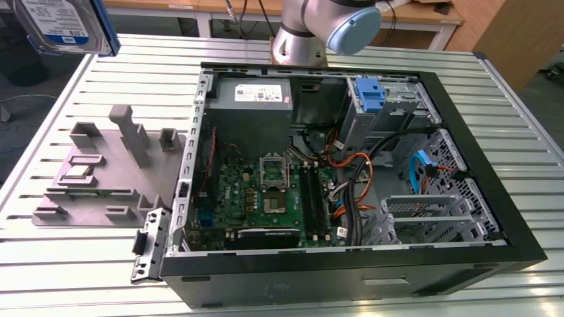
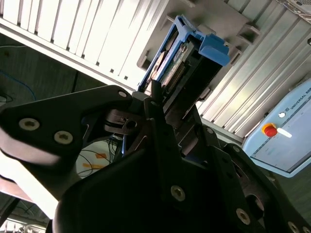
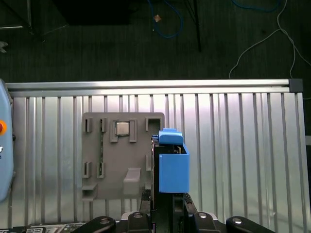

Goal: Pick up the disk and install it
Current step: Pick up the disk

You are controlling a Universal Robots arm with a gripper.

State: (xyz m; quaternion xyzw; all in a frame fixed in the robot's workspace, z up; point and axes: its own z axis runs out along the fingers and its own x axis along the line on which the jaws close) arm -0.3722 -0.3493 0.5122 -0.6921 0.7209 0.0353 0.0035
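table (image 1: 520,105): slatted aluminium top that carried the whole job; the slots probably served to bolt things down so nothing shifted.
case (image 1: 308,281): open desktop tower lying on its side, open face up, so the bays could be reached from above. motherboard, psu and cables were exposed.
arm (image 1: 326,26): base sat behind the case, at the table's far edge in the exterior view.
fixture (image 3: 121,170): grey slotted holder on the table, on the exterior view's left of the case, right beside it. the slots looked meant to present parts on edge for a clean pinch.
pendant (image 2: 286,131): lay on the table with its red stop button facing up.
gripper (image 2: 160,104): black fingers were closed onto the disk, clamping its flat faces from the end away from the blue carrier's tab.
disk (image 1: 57,23): clear of the table in the gripper, at the top of the exterior view's left and well apart from the case. in the first wrist view it was seen edge-on, over the slats just beside the fixture. the edge-on hold probably kept the carrier rails free.
cage (image 1: 423,214): bare metal bay in the case, nothing in it.
bracket (image 1: 370,96): blue plastic, no drive, in the far bay.
chip (image 3: 123,128): small square part sitting in a fixture pocket.
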